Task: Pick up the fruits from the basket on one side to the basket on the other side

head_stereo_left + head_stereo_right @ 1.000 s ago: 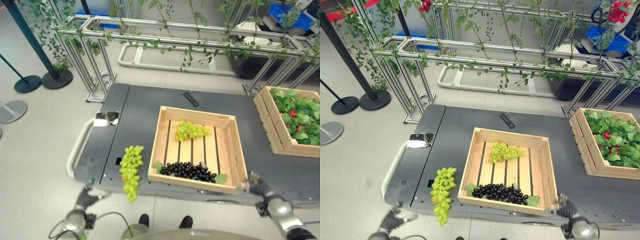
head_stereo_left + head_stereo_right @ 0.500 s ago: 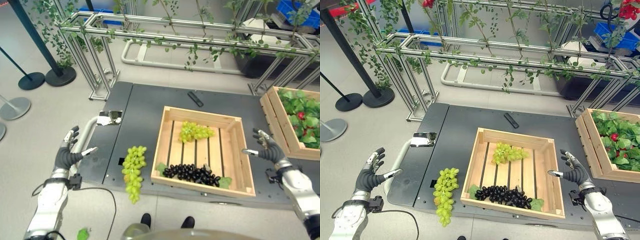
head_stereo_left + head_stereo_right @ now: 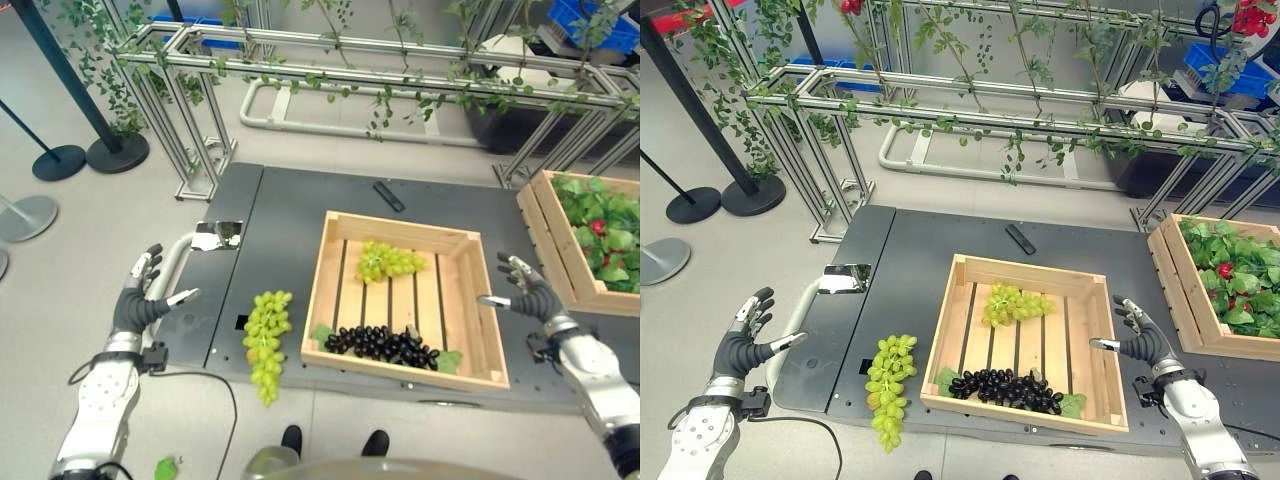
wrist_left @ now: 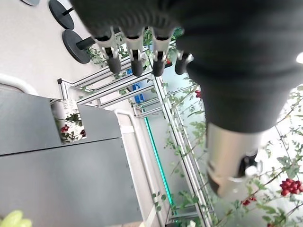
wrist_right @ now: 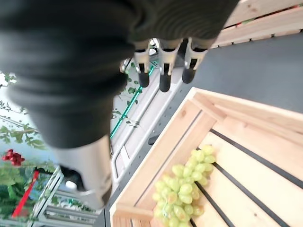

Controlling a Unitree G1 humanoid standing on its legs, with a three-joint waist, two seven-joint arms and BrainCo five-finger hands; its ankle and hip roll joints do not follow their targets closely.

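Grapes sit in three places: a green bunch (image 3: 387, 262) and a black bunch (image 3: 380, 345) lie inside the wooden crate (image 3: 322, 283) at the centre of the frame, and a second green bunch (image 3: 264, 338) lies outside it on the dark grey table (image 3: 290, 205), just left of the crate, its lower end hanging over the table's front edge.

At lower left the left hand (image 3: 137, 302) hovers off the table's left edge with fingers spread and straight, holding nothing. At right the right hand (image 3: 524, 294) hangs just beside the crate's right wall, likewise spread and empty; its wrist view looks past the dark fingertips (image 5: 163, 83) onto the green bunch in the crate.

Green leaves (image 3: 440, 359) lie at both ends of the black bunch. A small black remote-like object (image 3: 388, 196) lies behind the crate, and a shiny metal plate (image 3: 214, 236) sits at the table's left side by a white rail (image 3: 172, 272). At the right edge a second wooden crate (image 3: 532, 226), cut off by the frame, holds leafy greens with red fruit (image 3: 602, 229) too small to identify. Behind the table an aluminium frame (image 3: 330, 48) carries trailing vines. Black stanchion bases (image 3: 56, 162) stand at upper left.
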